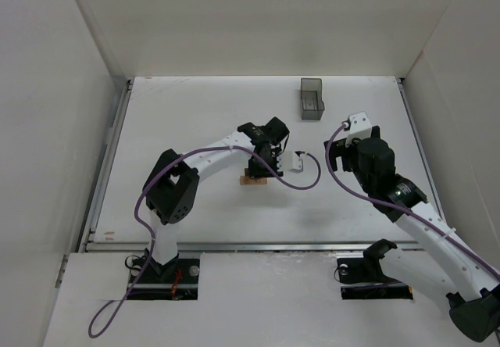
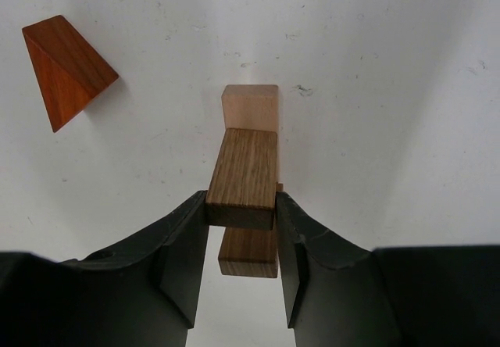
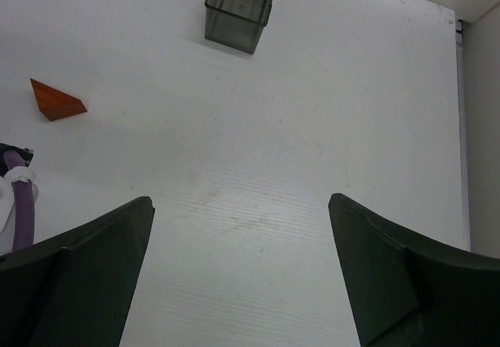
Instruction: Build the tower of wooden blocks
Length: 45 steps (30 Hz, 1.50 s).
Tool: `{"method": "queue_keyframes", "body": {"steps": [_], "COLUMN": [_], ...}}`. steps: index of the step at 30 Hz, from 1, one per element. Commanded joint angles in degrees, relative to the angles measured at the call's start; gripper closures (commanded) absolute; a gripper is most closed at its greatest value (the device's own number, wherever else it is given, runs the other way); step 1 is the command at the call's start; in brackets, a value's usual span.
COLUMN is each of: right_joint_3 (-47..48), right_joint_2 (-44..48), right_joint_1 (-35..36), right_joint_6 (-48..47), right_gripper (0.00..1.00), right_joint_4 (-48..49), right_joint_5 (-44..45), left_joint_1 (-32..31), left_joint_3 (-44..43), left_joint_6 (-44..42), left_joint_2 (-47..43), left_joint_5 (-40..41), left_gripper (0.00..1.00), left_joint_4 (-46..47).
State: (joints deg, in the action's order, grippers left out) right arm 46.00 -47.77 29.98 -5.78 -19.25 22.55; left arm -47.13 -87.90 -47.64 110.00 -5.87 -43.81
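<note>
So the tower is barely a tower right now. The brown block [image 2: 244, 177] is pinched across its narrow width by the left gripper [image 2: 242, 206], with its long side pointing straight out ahead of the jaws. Right underneath it, down between the fingers, there's a second brown block [image 2: 248, 257]. Just past the fingertips a paler block [image 2: 250, 106] sits on the table [image 2: 375, 89]. Looks to me like the held one is being lined up over those two, and it's gripped by the sides so the bottom face is free to land flat. Can't tell from the wrist view whether it's already touching them or hanging just above.

The orange roof piece [image 2: 66, 66] lies on its side, ahead and to the left of the fingers, well apart from the stack. Makes sense, since it'd go on last.

The right gripper [image 3: 240, 204] is spread wide with nothing in it, hovering over bare table, I'd guess just parked out of the way. The grey bin [image 3: 241, 7] is far ahead of it, and the roof piece is off to its front left.

My guess is it's early in the build. The risk is nudging the lower blocks on release, since they're tiny next to those fingers.
</note>
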Motion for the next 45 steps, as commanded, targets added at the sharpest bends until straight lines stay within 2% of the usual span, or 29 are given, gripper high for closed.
{"method": "queue_keyframes", "body": {"steps": [1,45], "right_joint_3": [-0.3,-0.8], "right_joint_2": [0.1,0.1], "right_joint_1": [-0.3,-0.3], "right_joint_6": [-0.1,-0.1], "right_gripper": [0.01,0.01], "right_joint_4": [2.5,3.1], "right_joint_5": [-0.2,-0.7], "left_joint_1": [0.2,0.7], "left_joint_3": [-1.0,-1.0], "left_joint_6": [0.8,4.6], "left_joint_2": [0.3,0.3], "left_joint_5": [-1.4,-0.9], "left_gripper": [0.66,0.66], "left_joint_4": [-2.2,-1.2]}}
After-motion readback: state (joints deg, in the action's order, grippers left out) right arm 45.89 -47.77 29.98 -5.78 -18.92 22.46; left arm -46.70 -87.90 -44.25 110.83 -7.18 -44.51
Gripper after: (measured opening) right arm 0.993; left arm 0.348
